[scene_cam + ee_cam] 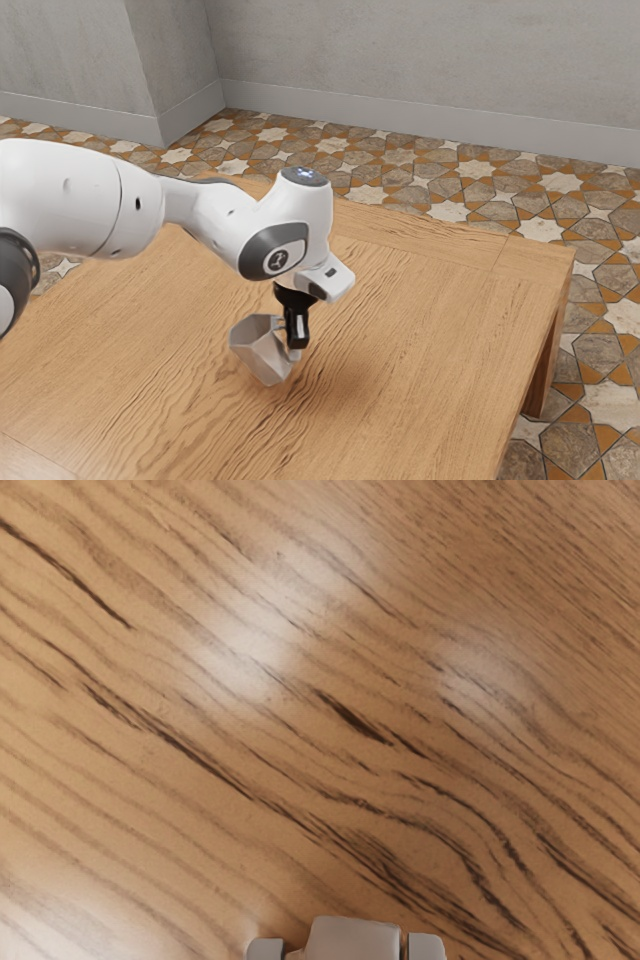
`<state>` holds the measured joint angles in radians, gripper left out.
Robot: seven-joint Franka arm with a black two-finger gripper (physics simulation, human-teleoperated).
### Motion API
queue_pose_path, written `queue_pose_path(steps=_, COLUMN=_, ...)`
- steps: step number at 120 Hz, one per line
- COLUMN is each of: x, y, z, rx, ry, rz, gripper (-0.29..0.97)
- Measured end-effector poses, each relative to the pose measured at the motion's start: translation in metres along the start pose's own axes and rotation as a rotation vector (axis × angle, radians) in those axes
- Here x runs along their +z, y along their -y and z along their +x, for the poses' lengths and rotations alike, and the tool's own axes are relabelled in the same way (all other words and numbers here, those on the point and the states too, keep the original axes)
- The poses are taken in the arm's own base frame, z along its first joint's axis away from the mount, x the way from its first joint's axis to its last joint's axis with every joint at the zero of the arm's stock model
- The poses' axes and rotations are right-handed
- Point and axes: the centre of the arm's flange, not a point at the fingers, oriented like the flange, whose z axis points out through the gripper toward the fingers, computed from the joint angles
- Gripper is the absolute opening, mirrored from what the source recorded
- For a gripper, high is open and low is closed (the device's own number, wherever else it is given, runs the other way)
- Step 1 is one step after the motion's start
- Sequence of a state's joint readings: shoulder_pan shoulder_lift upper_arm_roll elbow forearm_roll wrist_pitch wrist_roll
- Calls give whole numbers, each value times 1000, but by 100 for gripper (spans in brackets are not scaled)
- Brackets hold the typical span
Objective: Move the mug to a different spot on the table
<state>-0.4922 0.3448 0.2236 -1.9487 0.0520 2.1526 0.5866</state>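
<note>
The mug is a grey, faceted cup near the middle of the wooden table. It hangs tilted, with its open top toward the exterior view's upper left and its base just above the wood. My gripper comes down from above with its black fingers shut on the mug's handle on the side toward the exterior view's right. In the wrist view a pale grey piece of the mug sits just under my hand, over bare wood grain.
The table's far edge and its right edge drop to a patterned tile floor. Grey walls stand behind. Bare wood extends around the mug toward the exterior view's right and front.
</note>
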Motion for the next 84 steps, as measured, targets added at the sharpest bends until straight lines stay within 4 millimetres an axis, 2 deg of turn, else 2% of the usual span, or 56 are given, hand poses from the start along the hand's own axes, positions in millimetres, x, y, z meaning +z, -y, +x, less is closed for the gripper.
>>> queue_pose_path(steps=48, x=-36, y=18, z=11, rx=22, ry=-9, rz=123, gripper=-7)
queue_pose_path(steps=71, x=-28, y=56, z=-16, rx=-51, ry=38, rz=148, gripper=-10)
queue_pose_path(steps=84, x=-26, y=67, z=-21, rx=-72, ry=48, rz=156, gripper=-10)
